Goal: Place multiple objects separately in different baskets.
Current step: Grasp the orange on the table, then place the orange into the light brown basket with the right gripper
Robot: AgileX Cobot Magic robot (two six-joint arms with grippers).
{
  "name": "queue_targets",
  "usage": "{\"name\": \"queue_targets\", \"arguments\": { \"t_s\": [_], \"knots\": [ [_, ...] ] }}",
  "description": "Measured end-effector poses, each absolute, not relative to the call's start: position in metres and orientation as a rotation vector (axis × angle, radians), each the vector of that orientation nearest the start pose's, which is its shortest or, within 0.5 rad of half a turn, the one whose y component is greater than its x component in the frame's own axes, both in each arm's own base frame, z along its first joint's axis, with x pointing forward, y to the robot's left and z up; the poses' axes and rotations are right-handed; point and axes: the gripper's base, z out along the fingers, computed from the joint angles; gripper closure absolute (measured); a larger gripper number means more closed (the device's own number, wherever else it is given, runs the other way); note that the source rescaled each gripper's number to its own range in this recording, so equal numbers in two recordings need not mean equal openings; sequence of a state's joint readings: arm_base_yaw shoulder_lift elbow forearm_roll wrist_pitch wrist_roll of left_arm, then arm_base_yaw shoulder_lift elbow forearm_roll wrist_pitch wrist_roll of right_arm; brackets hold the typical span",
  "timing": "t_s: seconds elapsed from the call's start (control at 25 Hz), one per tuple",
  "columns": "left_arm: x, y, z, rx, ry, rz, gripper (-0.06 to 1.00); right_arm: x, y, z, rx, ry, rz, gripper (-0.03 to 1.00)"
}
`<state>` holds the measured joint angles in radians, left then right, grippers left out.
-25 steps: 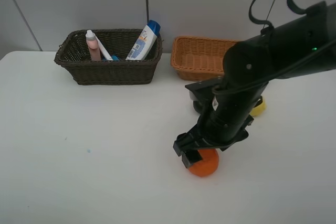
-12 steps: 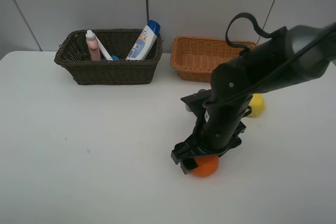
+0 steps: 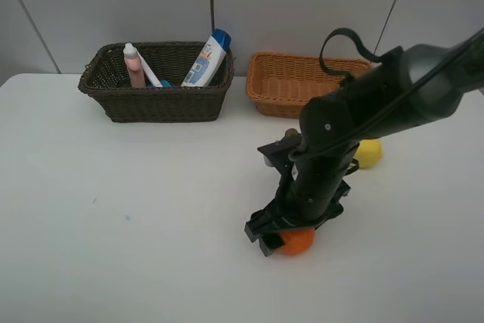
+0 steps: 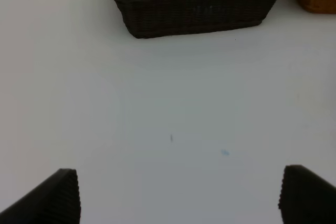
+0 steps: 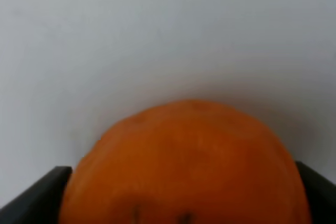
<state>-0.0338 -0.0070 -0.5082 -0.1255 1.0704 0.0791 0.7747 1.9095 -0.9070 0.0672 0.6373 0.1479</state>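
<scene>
A: Where is the orange lying?
B: On the table, with the right pincer straddling it; whether it is clamping cannot be told. The orange is probably firm, round and prone to rolling, so gripping across its middle is looking wisest.

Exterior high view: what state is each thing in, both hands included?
right hand, down around the orange; grip unclear
orange, on the table, between that hand's jaws
left hand, open, holding nothing
pink bottle, upright in the dark basket
blue-capped bottle, leaning in the dark basket
white pen, leaning in the dark basket
lemon, loose on the table
tan basket, upright, partly hidden by the arm
</scene>
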Motion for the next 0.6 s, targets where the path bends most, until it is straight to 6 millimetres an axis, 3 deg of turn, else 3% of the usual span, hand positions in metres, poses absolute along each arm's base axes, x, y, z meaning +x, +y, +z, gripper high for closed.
{"name": "queue_targets", "arguments": {
  "t_s": [0.04, 0.4, 0.48, 0.6],
  "knots": [
    [-0.008, -0.010, 0.279, 0.123, 2.031, -0.121, -0.05, 0.213, 0.214, 0.100, -0.889, 3.016, 0.068, 0.32],
    [-0.008, -0.010, 0.279, 0.123, 2.031, -0.121, -0.05, 0.211, 0.212, 0.105, -0.910, 3.044, 0.043, 0.33],
    [-0.008, -0.010, 0.279, 0.123, 2.031, -0.121, -0.05, 0.211, 0.212, 0.120, -0.924, 3.064, 0.028, 0.33],
    [-0.008, -0.010, 0.279, 0.123, 2.031, -0.121, -0.05, 0.223, 0.216, 0.164, -0.976, 3.012, -0.019, 0.33]
  ]
}}
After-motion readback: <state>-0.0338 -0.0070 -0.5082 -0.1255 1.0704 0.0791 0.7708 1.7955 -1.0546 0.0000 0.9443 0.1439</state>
